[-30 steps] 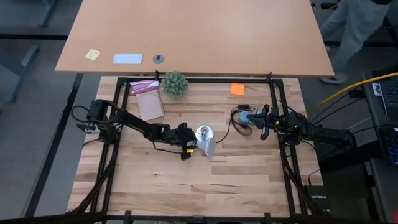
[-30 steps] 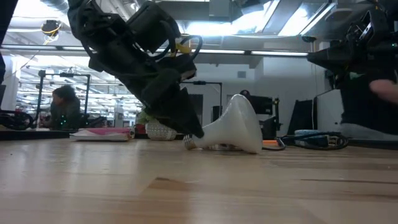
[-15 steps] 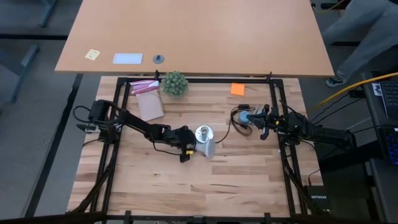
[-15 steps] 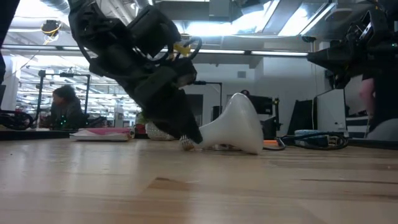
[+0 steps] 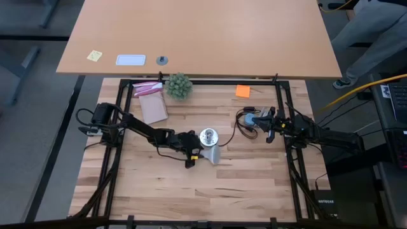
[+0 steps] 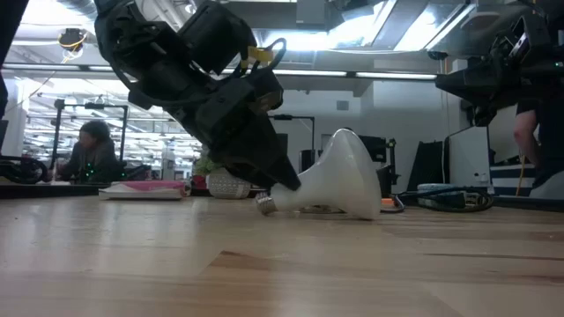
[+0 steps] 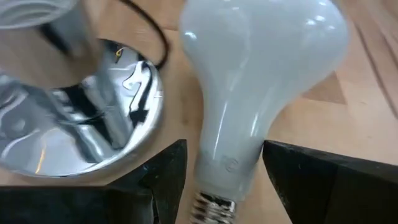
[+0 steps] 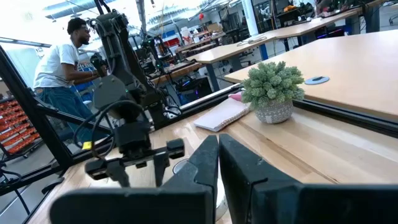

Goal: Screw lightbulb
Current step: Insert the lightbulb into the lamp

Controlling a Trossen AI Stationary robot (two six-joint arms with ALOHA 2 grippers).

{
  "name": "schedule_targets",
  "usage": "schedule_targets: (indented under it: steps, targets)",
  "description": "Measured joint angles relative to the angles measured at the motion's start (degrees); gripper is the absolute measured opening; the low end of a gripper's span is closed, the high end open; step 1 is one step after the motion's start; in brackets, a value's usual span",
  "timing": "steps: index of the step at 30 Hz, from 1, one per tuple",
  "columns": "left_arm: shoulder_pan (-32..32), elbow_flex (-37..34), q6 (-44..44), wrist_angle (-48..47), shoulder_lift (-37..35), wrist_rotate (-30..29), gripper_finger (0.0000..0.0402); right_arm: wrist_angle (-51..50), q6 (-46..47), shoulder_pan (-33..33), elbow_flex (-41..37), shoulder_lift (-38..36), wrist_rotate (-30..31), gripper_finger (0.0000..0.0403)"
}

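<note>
My left gripper [image 7: 224, 180] grasps the bulb [image 7: 261, 81] by its neck; the bulb lies on the table [image 5: 241, 178] just beside the socket [image 5: 208, 135]. My right gripper [image 8: 219, 163], clenched empty, waits beyond the socket.

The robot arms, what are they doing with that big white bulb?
The left gripper has its fingers around the narrow neck of the lightbulb, which lies tilted on the wooden table beside the shiny socket. The bulb is not screwed in yet. The right gripper waits shut at the table's right side, by a blue object.
</note>
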Motion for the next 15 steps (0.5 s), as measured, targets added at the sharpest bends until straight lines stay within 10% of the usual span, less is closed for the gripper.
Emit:
schedule_targets:
  steps: [15]
  targets:
    - [0.3,0.1,-1.2,7.7,5.8,2.6,0.0200,-0.4,5.5,0.0,0.0,0.0,-0.1,0.0021]
